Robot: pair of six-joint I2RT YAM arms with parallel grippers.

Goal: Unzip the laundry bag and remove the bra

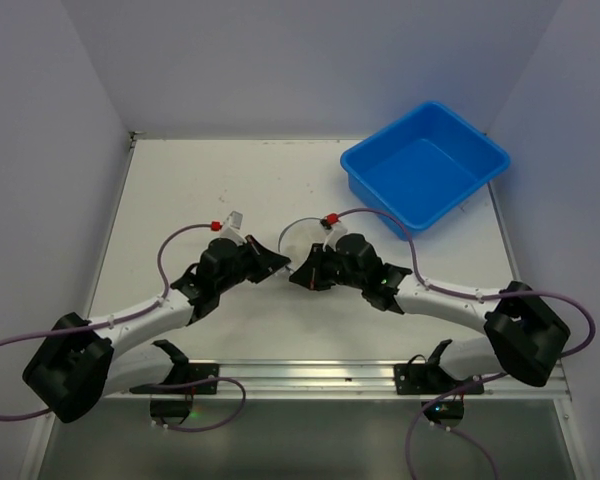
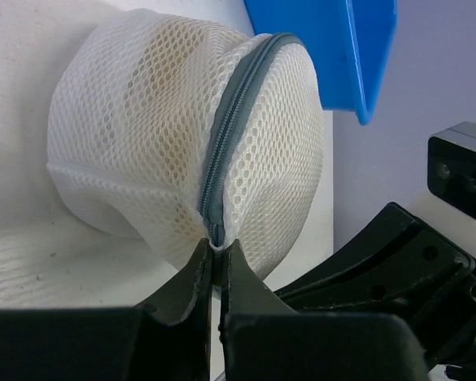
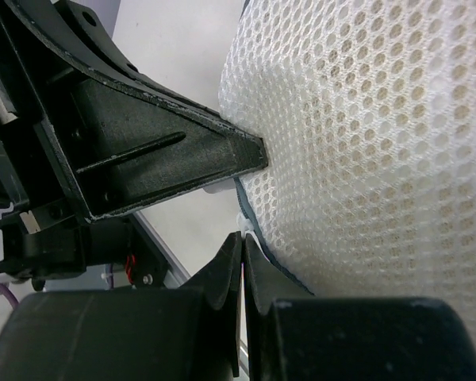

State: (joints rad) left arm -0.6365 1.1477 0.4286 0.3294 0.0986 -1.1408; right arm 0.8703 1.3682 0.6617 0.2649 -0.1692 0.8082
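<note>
The laundry bag (image 2: 143, 135) is a round white mesh pouch, lifted between my two grippers at the table's middle (image 1: 298, 238). Its grey-blue zipper (image 2: 230, 127) runs over the top and looks closed. My left gripper (image 2: 214, 250) is shut on the bag's rim at the zipper's near end; it also shows in the top view (image 1: 278, 264). My right gripper (image 3: 243, 238) is shut on a small white tab at the zipper rim (image 3: 250, 214), right beside the left fingers (image 3: 166, 159). Something tan shows faintly through the mesh; the bra is not plainly seen.
A blue plastic tub (image 1: 425, 165) stands at the back right of the white table and shows behind the bag in the left wrist view (image 2: 325, 48). The right arm (image 2: 397, 262) is close beside the left gripper. Grey walls enclose the table.
</note>
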